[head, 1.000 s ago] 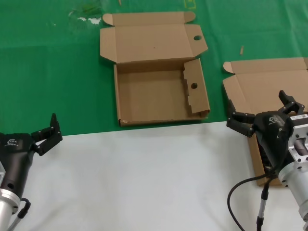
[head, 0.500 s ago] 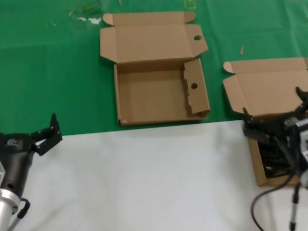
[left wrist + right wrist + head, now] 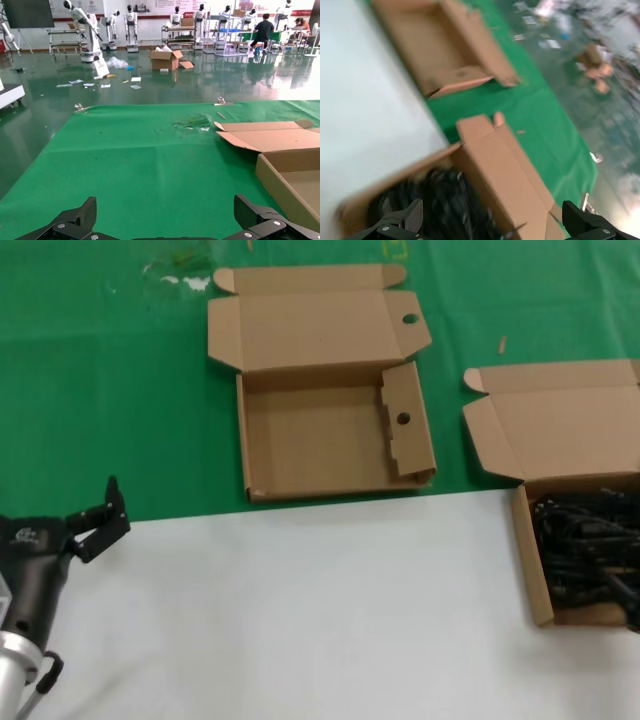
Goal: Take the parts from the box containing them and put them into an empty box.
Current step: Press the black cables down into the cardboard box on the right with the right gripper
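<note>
The empty box (image 3: 320, 445) with a round hole in its lid flap lies open on the green mat at centre back; it also shows in the left wrist view (image 3: 287, 172) and the right wrist view (image 3: 440, 55). The box containing the parts (image 3: 531, 570) lies open at the right edge, full of black coiled power cords (image 3: 585, 550). My right gripper (image 3: 492, 215) is out of the head view; it hovers open above the cords (image 3: 435, 200). My left gripper (image 3: 100, 515) is open and empty at the lower left, also seen in its wrist view (image 3: 165, 210).
A white sheet (image 3: 300, 610) covers the near half of the table and the green mat (image 3: 110, 390) the far half. The cord box's lid (image 3: 560, 425) lies folded back on the mat.
My right arm has moved right and out of the head view, uncovering the cord box. The left arm and both boxes have not moved.
</note>
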Controlling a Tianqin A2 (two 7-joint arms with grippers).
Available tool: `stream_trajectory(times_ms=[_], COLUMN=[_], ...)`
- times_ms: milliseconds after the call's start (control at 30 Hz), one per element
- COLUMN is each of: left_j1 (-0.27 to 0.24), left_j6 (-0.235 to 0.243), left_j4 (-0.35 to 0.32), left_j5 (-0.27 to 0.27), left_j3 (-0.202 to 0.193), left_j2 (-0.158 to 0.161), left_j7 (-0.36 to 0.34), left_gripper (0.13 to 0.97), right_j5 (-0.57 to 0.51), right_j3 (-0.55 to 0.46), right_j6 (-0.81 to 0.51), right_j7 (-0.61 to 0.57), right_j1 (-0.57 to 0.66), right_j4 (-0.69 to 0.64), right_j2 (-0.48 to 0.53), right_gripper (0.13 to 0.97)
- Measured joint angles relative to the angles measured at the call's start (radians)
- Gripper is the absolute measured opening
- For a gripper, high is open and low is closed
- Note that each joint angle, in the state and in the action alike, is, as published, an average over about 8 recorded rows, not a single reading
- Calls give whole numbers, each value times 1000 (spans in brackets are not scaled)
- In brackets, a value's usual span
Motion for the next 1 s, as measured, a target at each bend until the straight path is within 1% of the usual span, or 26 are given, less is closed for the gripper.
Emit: stream_trajectory(times_ms=[100,167,267,333,400,467,600,700,833,1000], left_j1=[0,0,0,0,0,0,0,0,0,0], left_j6=[0,0,0,0,0,0,0,0,0,0], left_j4=[0,0,0,0,0,0,0,0,0,0], left_j5=[0,0,0,0,0,0,0,0,0,0], left_j3=[0,0,0,0,0,0,0,0,0,0], left_j2=[0,0,0,0,0,0,0,0,0,0], left_j7=[0,0,0,0,0,0,0,0,-1,-1], left_gripper=[966,966,966,966,966,966,966,966,966,966], right_j5=[27,40,66,98,146,206,319,370,403,415], right_j3=[92,133,133,93,29,-40,-162,-259,-425,-653], right_j6=[4,16,43,57,64,61,50,47,51,53], right_j7=[-55,-81,-106,-133,-183,-254,-414,-496,-541,-521], right_j1=[-130,-194,-225,-194,-124,-35,149,288,474,678], right_j4=[-6,-17,-38,-53,-69,-87,-132,-170,-222,-272], right_j2=[95,150,227,261,274,263,202,157,126,132], right_gripper=[966,966,966,966,966,966,963,957,948,907])
